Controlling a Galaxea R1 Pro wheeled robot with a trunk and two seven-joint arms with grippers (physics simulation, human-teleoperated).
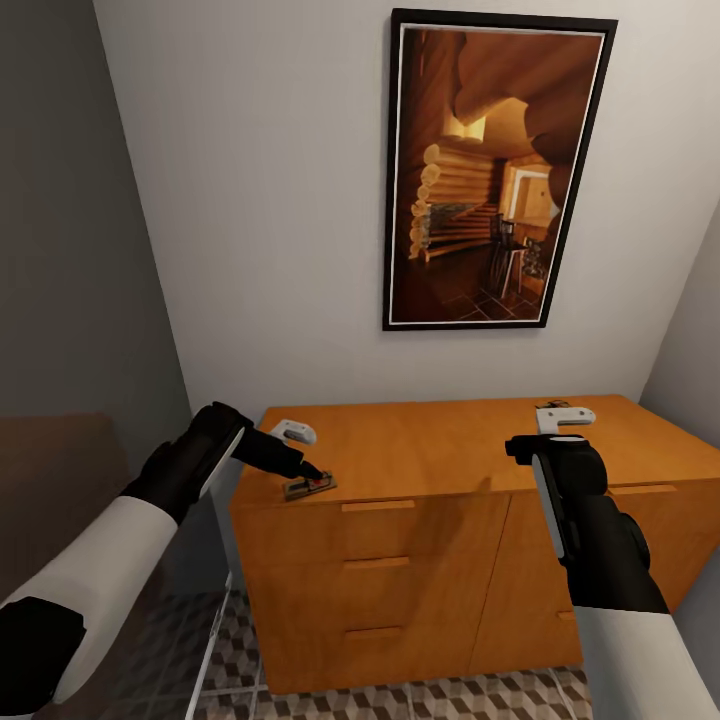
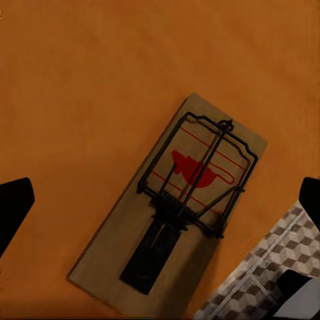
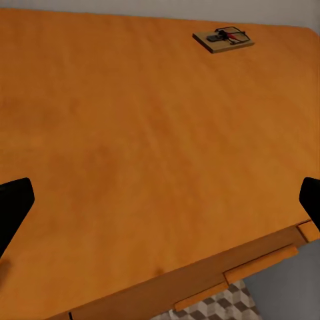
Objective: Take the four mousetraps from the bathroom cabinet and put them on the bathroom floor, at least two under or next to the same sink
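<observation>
Mousetrap (image 1: 308,486) lies flat on the cabinet (image 1: 440,450) top, near its left front corner, just back from the front edge. Left wrist view shows it close: brown wood slab (image 2: 170,197), dark wire frame, red mark in the middle, set at a slant to the cabinet edge.

Left gripper (image 1: 300,468) hangs right over the trap, black fingers pointing down and forward at it. In the left wrist view the two fingertips (image 2: 13,207) sit wide apart at either side with the trap between them; pincer spread wide, holding nothing. Cannot tell whether a tip touches the wood.

Just behind the left gripper, a small white piece shows, part of the gripper itself.

Further right, the cabinet front shows three slim bar handles stacked one above another. Bare orange-brown top runs across the middle; nothing lies between the trap and the right side.

Right gripper (image 1: 522,447) hovers above the right part of the top. Right wrist view shows its fingertips (image 3: 15,208) far apart over bare wood; wide, nothing held. That view also catches a mousetrap (image 3: 223,39) well away, near the far edge.

Behind the right arm, that same mousetrap sits on the top by the wall.

Room: pale wall behind, with a black-framed picture (image 1: 490,170) of a log interior hanging above the cabinet. Grey wall at left. Bathroom floor (image 1: 440,700) shows below the cabinet, cube-pattern tiles.
</observation>
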